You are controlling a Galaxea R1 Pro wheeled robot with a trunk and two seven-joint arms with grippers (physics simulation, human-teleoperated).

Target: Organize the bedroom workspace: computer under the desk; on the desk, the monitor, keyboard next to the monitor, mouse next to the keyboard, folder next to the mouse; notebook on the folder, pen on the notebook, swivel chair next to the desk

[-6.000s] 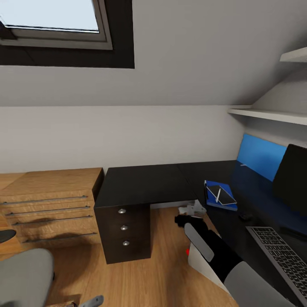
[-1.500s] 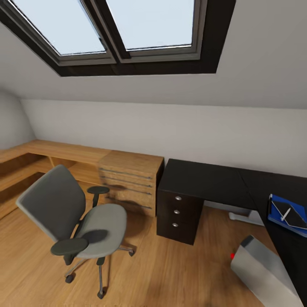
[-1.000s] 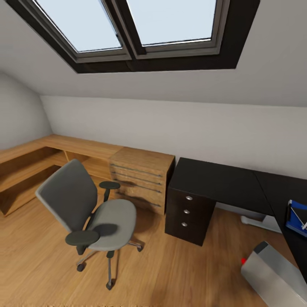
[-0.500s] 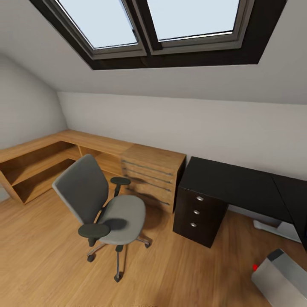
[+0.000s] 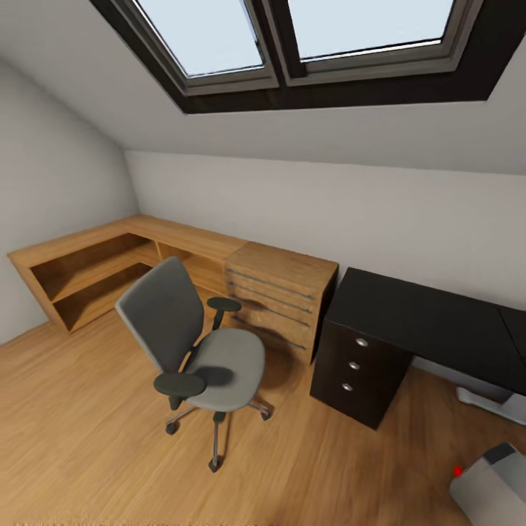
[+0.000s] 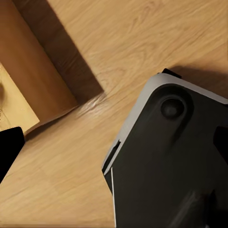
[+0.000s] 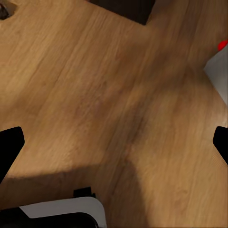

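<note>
The head view has swung left: the swivel chair point(image 5: 196, 349) now sits central, apart from the desk point(image 5: 424, 321), so it is probably the next target. Both wrist views show fingertips at the frame edges over bare floor point(image 7: 95, 95), seemingly spread wide and holding nothing.

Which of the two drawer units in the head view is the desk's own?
The dark three-drawer unit with round silver knobs, under the glossy black top of the desk. The light wooden drawer cabinet beside it has long bar handles and stands nearer the swivel chair.

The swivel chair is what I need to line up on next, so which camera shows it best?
The head view: the whole swivel chair stands on the wooden floor, seat bare, in front of the light wooden cabinet. The two wrist views give floor and robot parts, nothing I can identify as the chair.
</note>
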